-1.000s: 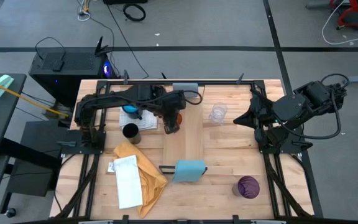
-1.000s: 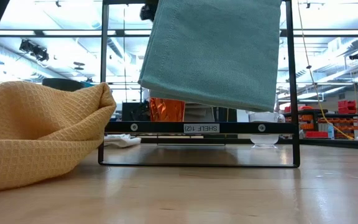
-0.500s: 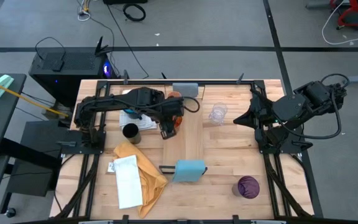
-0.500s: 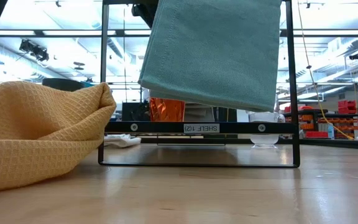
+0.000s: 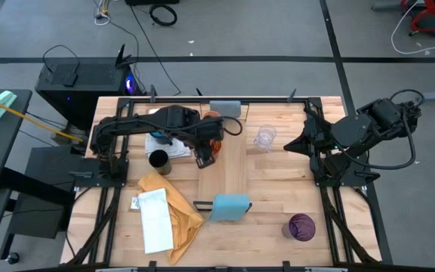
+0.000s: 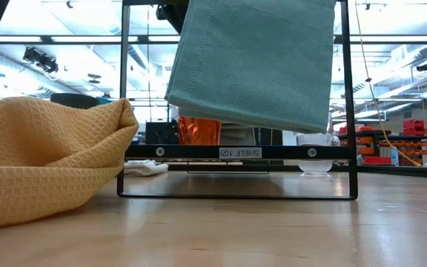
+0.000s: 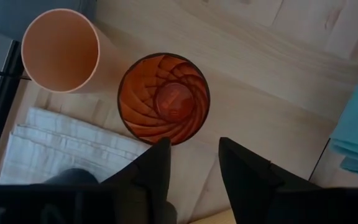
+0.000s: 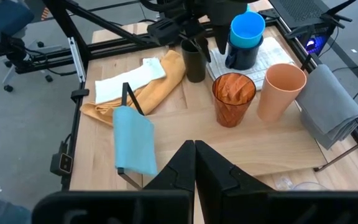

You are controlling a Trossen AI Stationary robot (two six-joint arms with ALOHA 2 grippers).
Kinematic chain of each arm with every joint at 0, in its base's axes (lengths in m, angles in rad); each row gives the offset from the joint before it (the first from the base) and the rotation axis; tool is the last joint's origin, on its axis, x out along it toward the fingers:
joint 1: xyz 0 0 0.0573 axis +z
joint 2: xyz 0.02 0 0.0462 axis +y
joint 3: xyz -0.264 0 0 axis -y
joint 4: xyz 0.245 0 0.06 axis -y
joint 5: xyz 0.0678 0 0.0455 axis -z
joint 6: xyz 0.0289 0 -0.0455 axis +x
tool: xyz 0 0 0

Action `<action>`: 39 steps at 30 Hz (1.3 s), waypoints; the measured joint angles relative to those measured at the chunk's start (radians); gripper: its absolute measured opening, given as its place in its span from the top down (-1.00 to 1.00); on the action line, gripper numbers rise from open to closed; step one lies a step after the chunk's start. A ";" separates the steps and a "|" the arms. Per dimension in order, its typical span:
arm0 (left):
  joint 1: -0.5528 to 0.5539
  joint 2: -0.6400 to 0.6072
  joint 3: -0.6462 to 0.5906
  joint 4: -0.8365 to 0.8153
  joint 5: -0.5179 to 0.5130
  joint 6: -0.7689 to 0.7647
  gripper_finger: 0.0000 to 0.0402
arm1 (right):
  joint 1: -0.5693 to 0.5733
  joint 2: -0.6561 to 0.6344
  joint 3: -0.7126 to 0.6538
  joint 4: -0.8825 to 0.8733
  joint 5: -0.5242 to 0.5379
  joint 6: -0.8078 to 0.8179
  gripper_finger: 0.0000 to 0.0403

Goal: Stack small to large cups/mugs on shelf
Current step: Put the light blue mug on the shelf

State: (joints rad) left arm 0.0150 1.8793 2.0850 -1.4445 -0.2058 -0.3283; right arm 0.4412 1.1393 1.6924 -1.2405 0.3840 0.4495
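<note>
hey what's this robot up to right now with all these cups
It is lining up cups on the shelf. The left gripper hangs open just above the amber cup, which stands on the plank beside the orange cup; it holds nothing. The right gripper waits shut at the table's right side. The black cup, clear glass and purple cup are not on the shelf.

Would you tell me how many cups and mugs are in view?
7. Orange cup and amber cup on the shelf; black cup and blue mug nested in navy mug left of it; clear glass right; purple cup front right. None seems hidden.
</note>
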 joint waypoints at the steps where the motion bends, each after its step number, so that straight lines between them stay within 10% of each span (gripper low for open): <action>1: 0.003 0.000 0.000 0.000 0.000 0.000 0.28 | 0.000 0.000 0.000 0.000 0.000 -0.001 0.94; 15: 0.109 -0.007 -0.018 -0.124 -0.171 0.098 0.31 | 0.000 0.000 0.000 0.000 -0.007 -0.002 0.94; 27: 0.462 -0.063 -0.136 -0.125 -0.017 0.109 0.24 | 0.000 0.000 0.000 0.006 -0.011 0.031 0.94; 39: 0.576 -0.060 -0.351 -0.127 -0.014 0.237 0.21 | 0.000 0.004 0.000 0.023 -0.011 0.075 0.94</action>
State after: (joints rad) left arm 0.5912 1.8194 1.7337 -1.5711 -0.2194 -0.0915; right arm 0.4409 1.1431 1.6924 -1.2172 0.3729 0.5243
